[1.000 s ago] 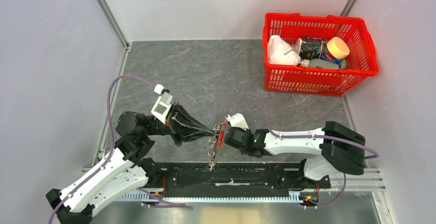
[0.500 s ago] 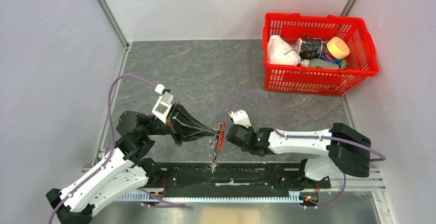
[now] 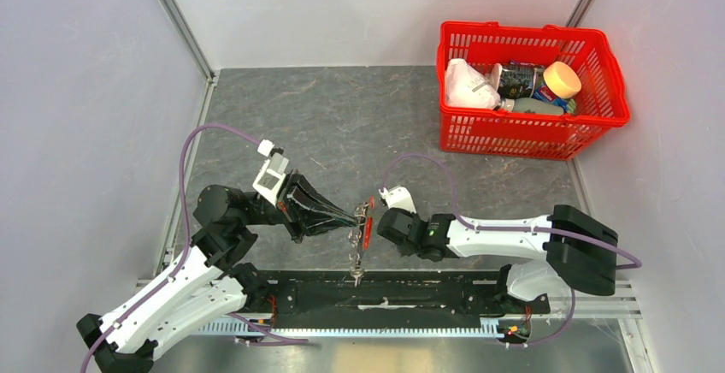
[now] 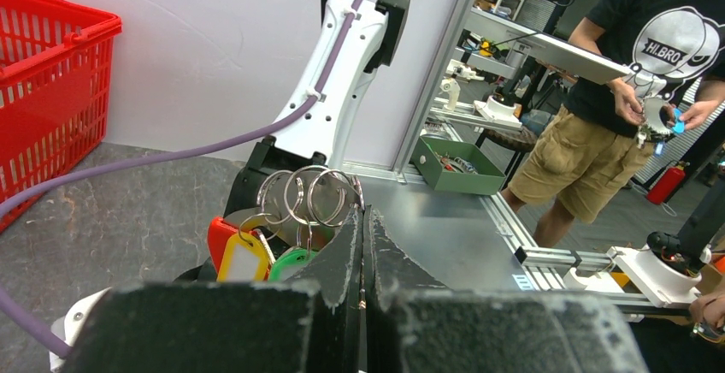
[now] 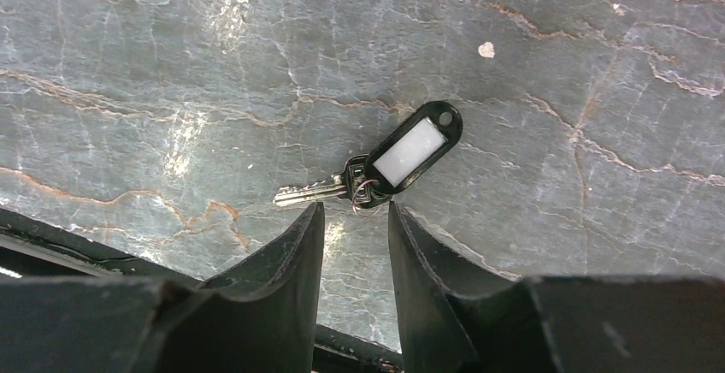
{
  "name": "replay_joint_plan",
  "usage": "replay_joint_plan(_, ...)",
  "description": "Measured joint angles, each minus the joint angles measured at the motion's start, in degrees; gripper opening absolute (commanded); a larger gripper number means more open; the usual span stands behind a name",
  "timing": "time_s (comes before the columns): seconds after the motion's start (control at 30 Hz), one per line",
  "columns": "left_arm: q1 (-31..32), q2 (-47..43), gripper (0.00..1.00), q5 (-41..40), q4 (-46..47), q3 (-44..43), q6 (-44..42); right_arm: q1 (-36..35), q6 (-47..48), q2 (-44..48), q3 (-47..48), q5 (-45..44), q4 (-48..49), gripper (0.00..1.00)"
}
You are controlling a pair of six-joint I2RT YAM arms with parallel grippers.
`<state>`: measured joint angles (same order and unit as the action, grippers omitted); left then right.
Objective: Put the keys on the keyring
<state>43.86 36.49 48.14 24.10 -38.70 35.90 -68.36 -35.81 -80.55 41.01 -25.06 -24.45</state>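
Observation:
My left gripper point(image 3: 356, 216) is shut, and at its fingertips point(image 4: 350, 219) it pinches a bunch of metal split rings, the keyring point(image 4: 312, 198). Red point(image 4: 220, 233), yellow point(image 4: 242, 258) and green point(image 4: 289, 263) plastic tags hang from the rings. The bunch shows in the top view point(image 3: 367, 219), held above the table between the two grippers. No wrist strap shows. My right gripper point(image 5: 356, 212) is open and empty. It points down over a silver key point(image 5: 308, 192) with a black tag point(image 5: 414, 149) lying flat on the table; the key is hidden in the top view point(image 3: 354, 266).
A red basket point(image 3: 532, 138) with a white bag, bottles and a jar stands at the back right. A black rail point(image 3: 427, 292) runs along the near table edge just in front of the lying key. My right arm point(image 4: 338, 74) stands to the right of the rings.
My right arm has shifted a little to the right and its gripper has turned slightly. My left gripper and the bunch of rings have stayed in place.

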Motion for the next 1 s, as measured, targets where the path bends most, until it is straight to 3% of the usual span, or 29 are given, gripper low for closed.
replay_joint_plan(0.43, 0.0, 0.0, 0.02, 0.0, 0.0, 0.0, 0.0, 0.1, 0.0, -2.8, 0.0, 0.7, 0.4, 0.39)
replay_joint_plan(1.0, 0.0, 0.0, 0.02, 0.0, 0.0, 0.0, 0.0, 1.5, -0.2, -2.8, 0.0, 0.6, 0.4, 0.19)
